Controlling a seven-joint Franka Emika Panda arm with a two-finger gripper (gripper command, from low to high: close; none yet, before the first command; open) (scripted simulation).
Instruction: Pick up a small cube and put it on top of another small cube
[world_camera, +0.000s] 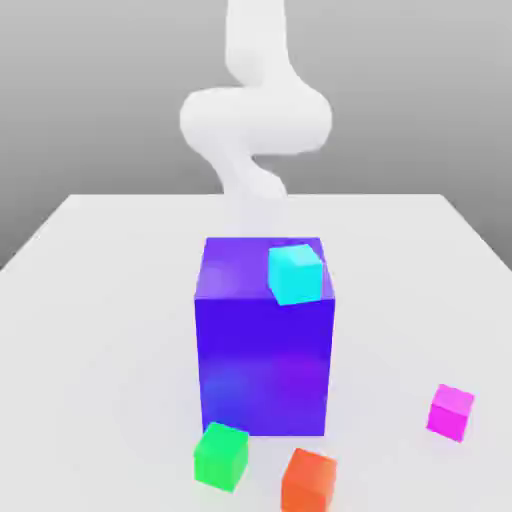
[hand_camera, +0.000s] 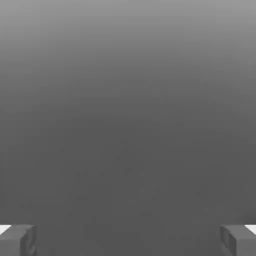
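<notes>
Gripper (hand_camera: 128, 240) wide, empty. Small bright magenta cube (world_camera: 451, 411) sits at 4 o'clock from big blue-purple block (world_camera: 264, 340); descend vertically, centre jaws, avoid block.

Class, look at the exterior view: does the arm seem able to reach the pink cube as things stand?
Probably yes. The pink cube sits alone on the table, apart from the big blue-purple block. Nothing lies over it, and the gripper is open and holds nothing.

Block (world_camera: 262, 360) glossy, sheen on faces. Small cubes smooth, pink cube (world_camera: 450, 411) too. Table (world_camera: 90, 330) matt white.
</notes>
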